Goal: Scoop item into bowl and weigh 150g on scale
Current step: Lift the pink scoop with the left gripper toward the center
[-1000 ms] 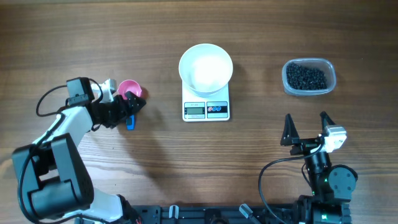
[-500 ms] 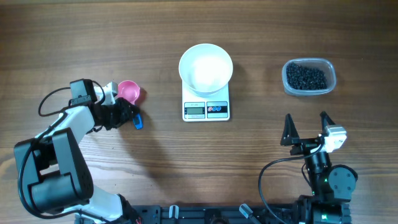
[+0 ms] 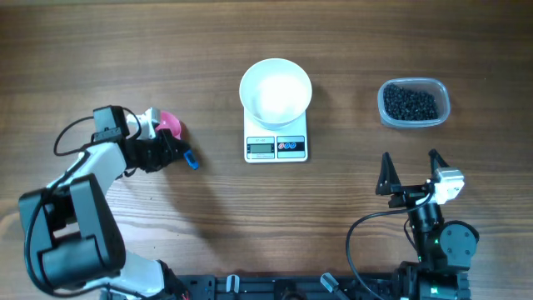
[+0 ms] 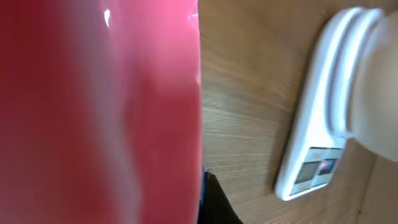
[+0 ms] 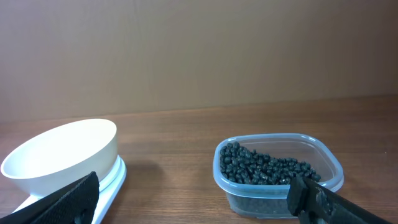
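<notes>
The white bowl (image 3: 276, 90) stands on the white scale (image 3: 276, 147) at the table's middle. The item, small black beans (image 3: 409, 102), fills a clear plastic tub (image 3: 414, 103) at the right. My left gripper (image 3: 171, 150) is at the left, shut on the handle of a pink scoop (image 3: 170, 123) whose blue handle end (image 3: 191, 158) sticks out toward the scale. In the left wrist view the scoop (image 4: 99, 112) fills the left half, with the scale (image 4: 311, 155) and bowl (image 4: 379, 93) beyond. My right gripper (image 3: 410, 171) stands open near the front, facing the tub (image 5: 280, 177) and bowl (image 5: 62, 155).
Bare wooden table lies between the scale and the tub (image 3: 346, 117). The left arm's cable loops at the far left (image 3: 62, 137). The right arm's base (image 3: 433, 242) sits at the front edge.
My left gripper has closed on the scoop's handle. The pink scoop has tipped and the blue handle end has swung right, toward the scale. The right arm has not moved.
</notes>
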Controlling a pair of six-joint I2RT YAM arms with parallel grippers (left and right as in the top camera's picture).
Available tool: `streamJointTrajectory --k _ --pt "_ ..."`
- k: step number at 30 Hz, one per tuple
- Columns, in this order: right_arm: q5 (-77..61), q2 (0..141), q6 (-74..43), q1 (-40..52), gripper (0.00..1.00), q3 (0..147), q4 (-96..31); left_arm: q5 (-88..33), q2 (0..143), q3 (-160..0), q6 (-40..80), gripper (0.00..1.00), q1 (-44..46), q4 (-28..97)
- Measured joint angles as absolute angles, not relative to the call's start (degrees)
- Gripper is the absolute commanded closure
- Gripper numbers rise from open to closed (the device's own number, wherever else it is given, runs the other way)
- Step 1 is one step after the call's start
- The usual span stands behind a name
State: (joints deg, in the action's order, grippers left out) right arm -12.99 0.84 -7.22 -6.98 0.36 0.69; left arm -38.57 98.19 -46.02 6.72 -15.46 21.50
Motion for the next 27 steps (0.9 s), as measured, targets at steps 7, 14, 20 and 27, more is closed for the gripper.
streamJointTrajectory --k 7,14,20,27 --pt "-13.0 0.8 -7.2 -7.0 0.00 0.4 0.7 -57.5 83.3 -45.7 7.6 0.96 -15.5 11.9" --pt "-13.0 0.8 -7.2 -7.0 0.00 0.4 0.7 -70.0 71.2 -46.0 33.3 0.96 -15.3 -16.4" --pt "-13.0 0.8 -11.7 -7.0 0.00 0.4 1.3 -67.2 70.7 -46.0 53.3 0.96 -13.3 -22.0" --pt "-15.9 0.9 -31.7 -7.0 0.00 1.0 26.2 -57.9 70.6 -45.9 56.0 0.96 0.2 -27.3"
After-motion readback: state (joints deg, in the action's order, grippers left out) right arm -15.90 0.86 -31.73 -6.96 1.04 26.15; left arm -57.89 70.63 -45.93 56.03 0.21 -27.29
